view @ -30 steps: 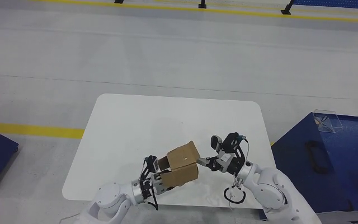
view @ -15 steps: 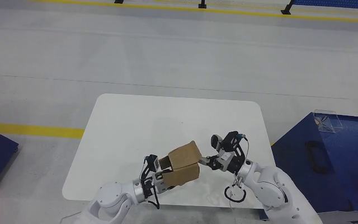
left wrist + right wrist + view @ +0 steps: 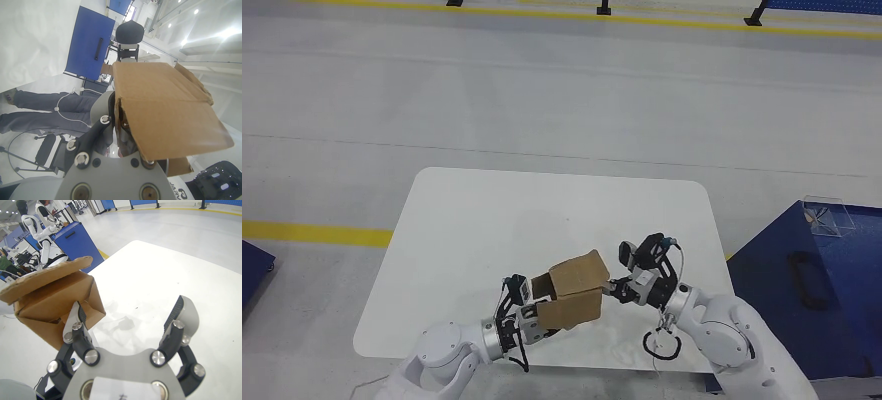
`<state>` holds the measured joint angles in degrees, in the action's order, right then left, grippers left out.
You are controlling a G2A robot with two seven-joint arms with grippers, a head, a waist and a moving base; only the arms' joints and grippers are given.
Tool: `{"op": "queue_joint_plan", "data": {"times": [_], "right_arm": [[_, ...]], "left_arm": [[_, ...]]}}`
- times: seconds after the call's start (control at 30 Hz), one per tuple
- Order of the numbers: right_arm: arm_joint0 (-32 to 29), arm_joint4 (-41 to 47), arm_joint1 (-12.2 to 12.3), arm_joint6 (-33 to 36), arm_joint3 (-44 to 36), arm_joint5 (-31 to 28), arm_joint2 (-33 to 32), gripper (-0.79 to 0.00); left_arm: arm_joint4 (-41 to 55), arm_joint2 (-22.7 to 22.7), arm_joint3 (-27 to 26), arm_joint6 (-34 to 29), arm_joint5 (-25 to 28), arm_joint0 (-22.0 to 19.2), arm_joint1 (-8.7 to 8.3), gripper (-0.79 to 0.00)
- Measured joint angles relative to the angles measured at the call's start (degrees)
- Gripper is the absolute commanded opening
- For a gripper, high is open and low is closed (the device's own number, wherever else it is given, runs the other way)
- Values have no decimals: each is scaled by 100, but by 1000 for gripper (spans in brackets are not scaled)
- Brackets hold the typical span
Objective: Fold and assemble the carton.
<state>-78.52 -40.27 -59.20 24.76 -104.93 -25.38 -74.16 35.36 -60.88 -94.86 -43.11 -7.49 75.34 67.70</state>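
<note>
The left gripper [image 3: 530, 302] is clenched on the near-left end of the cardboard carton [image 3: 572, 285], holding it up well above the front part of the white table [image 3: 472, 230]. In the left wrist view a flat carton panel [image 3: 166, 106] lies over the fingers, so the grip is judged from how the box hangs.

The carton is already opened from flat into a box shape, so the task looks roughly midway. At the end facing the right arm, the right wrist view shows a side flap turned inward, while the wide top flap [image 3: 49, 277] juts out loose over the opening. That end is not closed, and the far end cannot be judged.

The right gripper [image 3: 130, 311] sits just beside that open end with its jaws spread wide, gripping nothing. One finger [image 3: 79, 313] lies against the edge of the folded-in flap. Its likely job is pressing the loose flaps shut.

The jutting top flap stands in the way of any straight push. Further right, off the table, stands a blue cabinet [image 3: 812, 280], well apart from the work.
</note>
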Motion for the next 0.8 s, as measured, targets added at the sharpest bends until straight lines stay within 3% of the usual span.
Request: {"op": "queue_joint_plan", "data": {"times": [0.43, 0.8], "right_arm": [[-154, 335, 12, -344, 119, -177, -298, 0], [-163, 753, 26, 112, 406, -310, -309, 0]], "left_arm": [[325, -10, 82, -132, -109, -71, 19, -785], [398, 10, 137, -151, -151, -138, 33, -785]]}}
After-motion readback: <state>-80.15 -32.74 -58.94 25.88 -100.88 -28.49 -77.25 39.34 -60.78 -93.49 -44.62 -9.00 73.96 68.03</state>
